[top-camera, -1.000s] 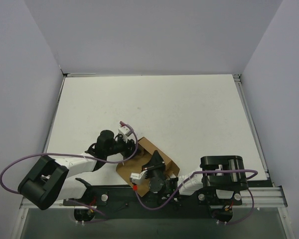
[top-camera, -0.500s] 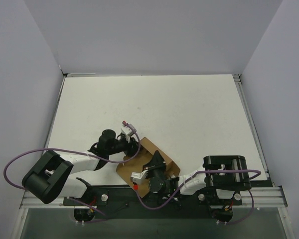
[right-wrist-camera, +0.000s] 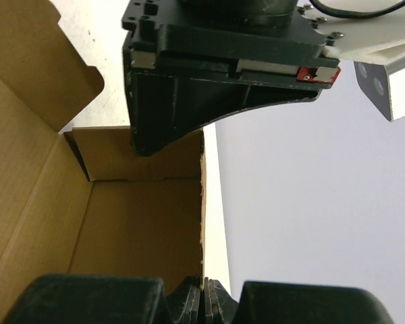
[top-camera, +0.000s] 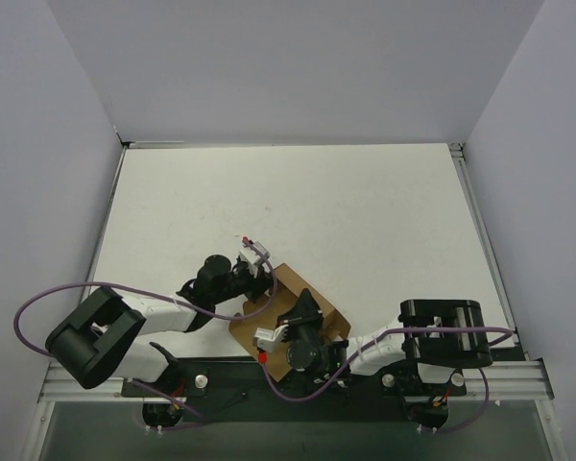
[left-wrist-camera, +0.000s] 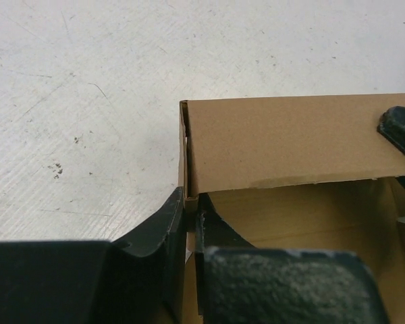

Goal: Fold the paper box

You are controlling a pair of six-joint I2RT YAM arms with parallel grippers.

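The paper box (top-camera: 284,284) is brown cardboard, partly folded into an open tray, at the table's near edge between both arms. My left gripper (top-camera: 262,286) is shut on the box's left wall; in the left wrist view its fingers (left-wrist-camera: 158,226) pinch the wall's edge at the corner of the box (left-wrist-camera: 290,142). My right gripper (top-camera: 303,313) is shut on another wall; in the right wrist view it (right-wrist-camera: 204,289) pinches the thin edge of the box (right-wrist-camera: 135,223). A loose flap (right-wrist-camera: 34,61) rises at the upper left there.
The white table (top-camera: 298,202) stretches away beyond the box, with grey walls on three sides. The arms' bases and a metal rail (top-camera: 509,379) line the near edge. Purple cables (top-camera: 38,312) loop beside the left arm.
My left gripper has shut on the box's wall and edged right. The box and right arm shifted slightly right with it.
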